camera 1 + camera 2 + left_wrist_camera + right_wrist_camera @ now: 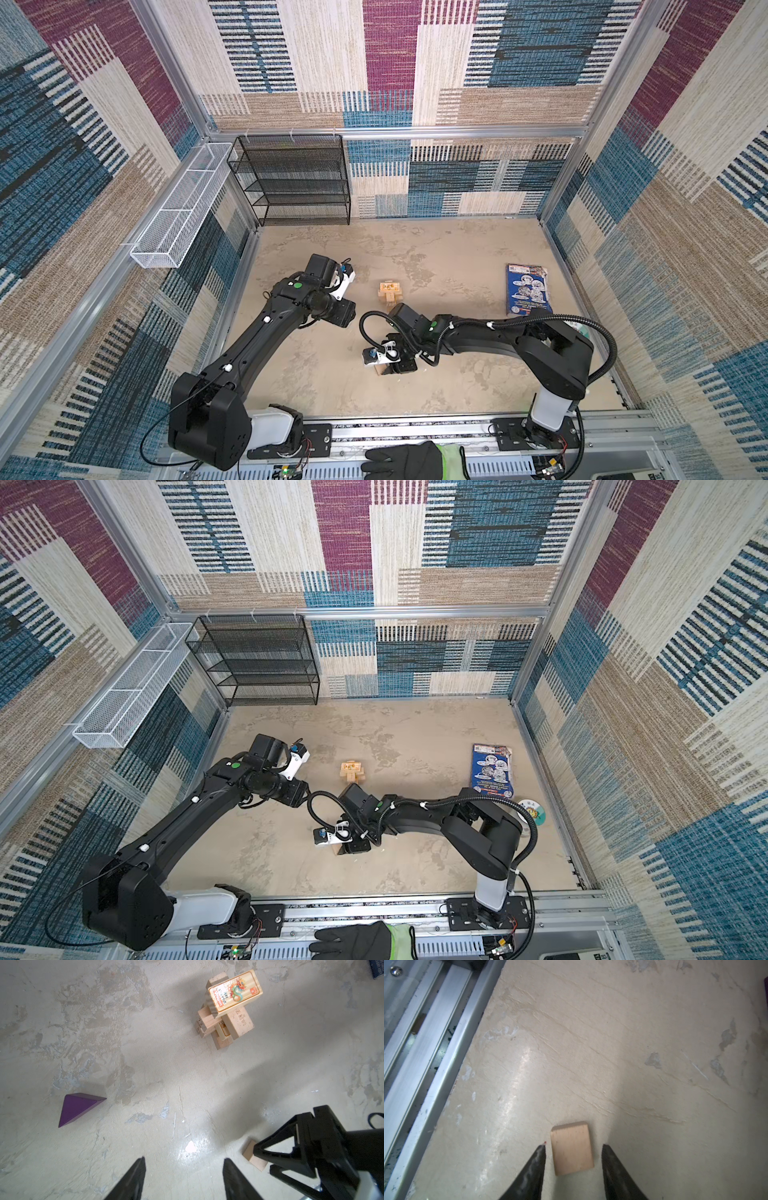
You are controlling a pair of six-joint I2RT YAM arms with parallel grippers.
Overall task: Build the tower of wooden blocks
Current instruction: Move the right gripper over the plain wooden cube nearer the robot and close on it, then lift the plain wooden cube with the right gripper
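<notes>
The tower is a short crosswise stack of pale wood blocks mid-table; its top block bears orange print. A purple wedge lies flat on the table, apart from the stack. One loose pale block lies nearer the front edge. My right gripper is low over it and open, one finger on each side with a gap to the wood. My left gripper hangs open over bare table, nothing between its fingers.
A blue booklet lies at the right, with a jar lid near it behind the right arm. A black mesh shelf and a white wire basket stand at the back left. An empty glove rests on the front rail.
</notes>
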